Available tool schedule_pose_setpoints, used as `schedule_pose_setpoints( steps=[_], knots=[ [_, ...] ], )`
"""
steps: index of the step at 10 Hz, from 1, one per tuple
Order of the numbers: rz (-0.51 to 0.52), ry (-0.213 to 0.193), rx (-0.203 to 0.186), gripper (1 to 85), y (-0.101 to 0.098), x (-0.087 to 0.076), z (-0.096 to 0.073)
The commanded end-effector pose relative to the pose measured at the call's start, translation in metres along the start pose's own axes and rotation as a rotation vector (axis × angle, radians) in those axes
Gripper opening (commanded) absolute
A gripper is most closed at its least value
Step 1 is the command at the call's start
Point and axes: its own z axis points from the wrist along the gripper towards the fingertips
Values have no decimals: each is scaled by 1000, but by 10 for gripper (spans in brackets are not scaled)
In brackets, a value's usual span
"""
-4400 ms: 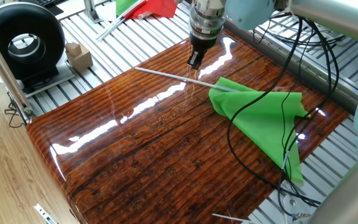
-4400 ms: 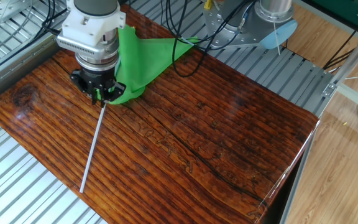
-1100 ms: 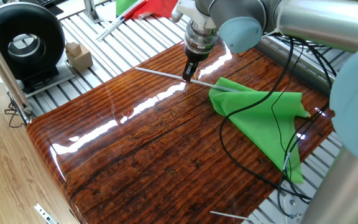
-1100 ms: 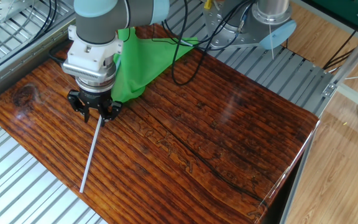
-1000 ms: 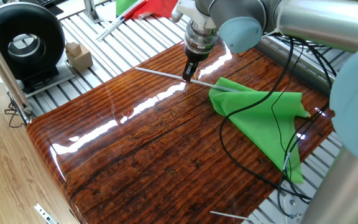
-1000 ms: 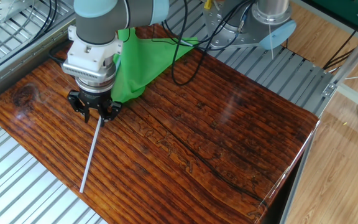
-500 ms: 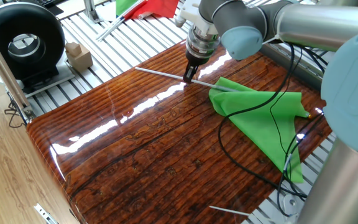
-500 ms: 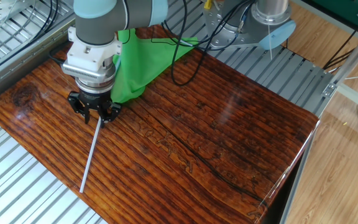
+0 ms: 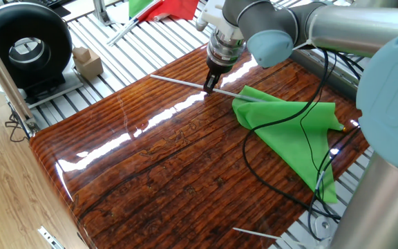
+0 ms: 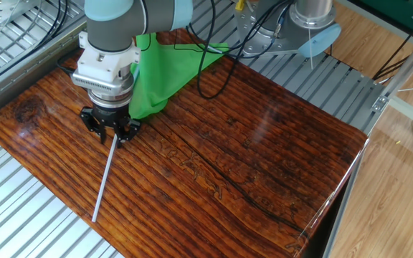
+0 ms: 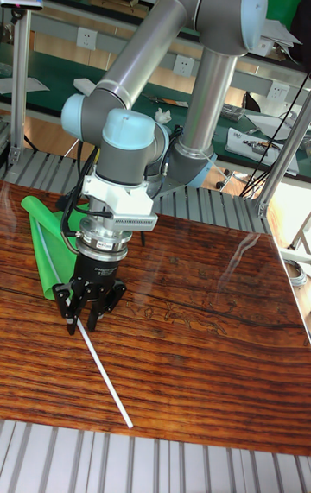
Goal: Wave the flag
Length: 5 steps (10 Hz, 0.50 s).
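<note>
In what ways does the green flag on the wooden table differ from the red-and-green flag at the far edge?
The green flag is plain green; the red-and-green flag has two colours. The green flag lies on the wooden table under the gripper; the red-and-green flag lies on the metal slats, away from the gripper. Both are cloth on a rod.

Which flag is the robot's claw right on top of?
The plain green flag on the thin rod; the claw is at its rod. The red-and-green flag lies far behind.
</note>
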Motion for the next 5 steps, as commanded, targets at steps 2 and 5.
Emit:
schedule_pose_setpoints(
  steps=[2, 5],
  knots=[
    [14, -13, -4, 353, -1, -2, 1],
    [19, -19, -2, 313, -2, -4, 1]
  ],
)
